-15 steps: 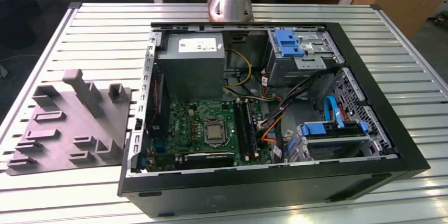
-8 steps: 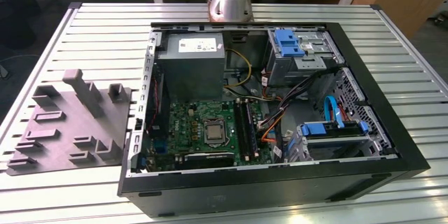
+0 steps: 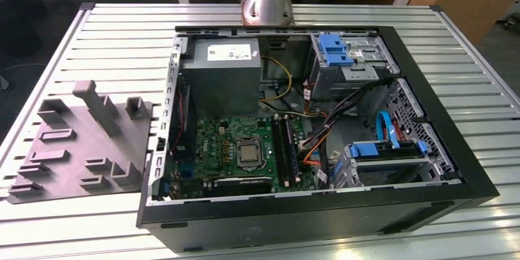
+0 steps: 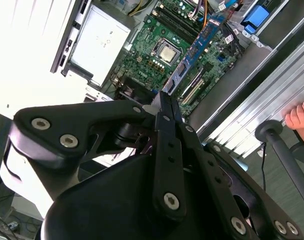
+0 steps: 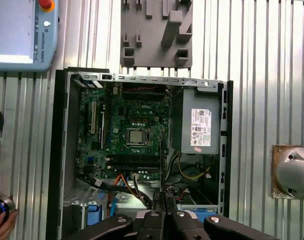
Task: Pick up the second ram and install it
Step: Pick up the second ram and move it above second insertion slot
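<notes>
The tool (image 4: pixel 162 102) hides one end of the second ram (image 4: pixel 194 54), and the edge crops a hand (image 4: pixel 298 116).

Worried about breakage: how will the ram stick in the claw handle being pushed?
Probably stiff yet fragile: the second ram is a thin flat board. Pinched at one end by the claw, it may tilt under pressure.

One ram (image 4: pixel 192 55) in the claw, one case (image 3: pixel 309 218), one tray (image 3: pixel 65 150).
</notes>
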Robot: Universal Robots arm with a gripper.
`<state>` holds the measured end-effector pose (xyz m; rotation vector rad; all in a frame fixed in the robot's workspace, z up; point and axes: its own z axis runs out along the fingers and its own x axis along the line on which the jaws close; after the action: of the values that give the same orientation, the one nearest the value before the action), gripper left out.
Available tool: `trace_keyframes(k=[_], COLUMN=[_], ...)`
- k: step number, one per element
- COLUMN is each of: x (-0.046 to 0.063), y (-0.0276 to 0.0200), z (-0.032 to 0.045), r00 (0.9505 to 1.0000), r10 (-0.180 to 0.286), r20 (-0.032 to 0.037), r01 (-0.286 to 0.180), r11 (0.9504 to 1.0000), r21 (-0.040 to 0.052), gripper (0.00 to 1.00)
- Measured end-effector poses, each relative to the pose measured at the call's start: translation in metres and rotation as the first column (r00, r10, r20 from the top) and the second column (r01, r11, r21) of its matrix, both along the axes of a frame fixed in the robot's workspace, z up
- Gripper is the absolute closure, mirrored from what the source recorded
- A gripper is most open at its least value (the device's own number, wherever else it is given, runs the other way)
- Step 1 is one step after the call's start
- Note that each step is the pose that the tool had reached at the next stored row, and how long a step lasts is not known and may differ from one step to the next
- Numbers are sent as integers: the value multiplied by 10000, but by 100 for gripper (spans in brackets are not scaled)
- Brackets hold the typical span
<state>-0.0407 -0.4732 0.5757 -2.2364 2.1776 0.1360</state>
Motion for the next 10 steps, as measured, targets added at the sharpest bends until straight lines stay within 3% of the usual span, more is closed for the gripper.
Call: trace_keyframes(k=[10], x=[0], y=[0], z=[-44], r00=[10000], r10=[0], r20=[-1], r01=[0], r11=[10000], r21=[-1], gripper=[89])
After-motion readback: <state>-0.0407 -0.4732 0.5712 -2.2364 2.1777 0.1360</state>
